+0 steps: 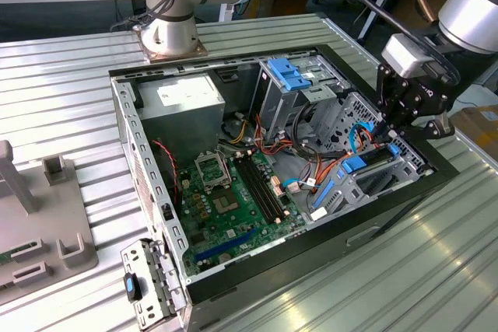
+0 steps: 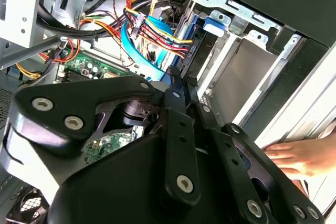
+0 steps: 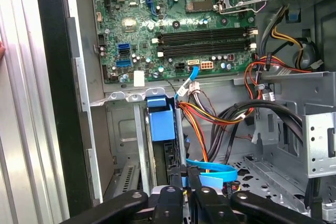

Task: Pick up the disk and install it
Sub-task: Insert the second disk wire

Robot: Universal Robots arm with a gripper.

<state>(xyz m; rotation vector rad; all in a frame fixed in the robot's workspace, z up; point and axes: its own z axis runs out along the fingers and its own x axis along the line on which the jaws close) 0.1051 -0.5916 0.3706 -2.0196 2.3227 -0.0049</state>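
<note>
The pincer (image 1: pixel 387 139) is shut at the disk's end, the drive sitting upright in the computer case's (image 1: pixel 156 184) bay.

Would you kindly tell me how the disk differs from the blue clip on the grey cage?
The disk sits down in the bay under the gripper; the blue clip sits atop the grey cage, away from it. The disk is long and narrow, with a dark body; the blue clip is short, wide and all blue. Both show bright blue plastic.
</note>
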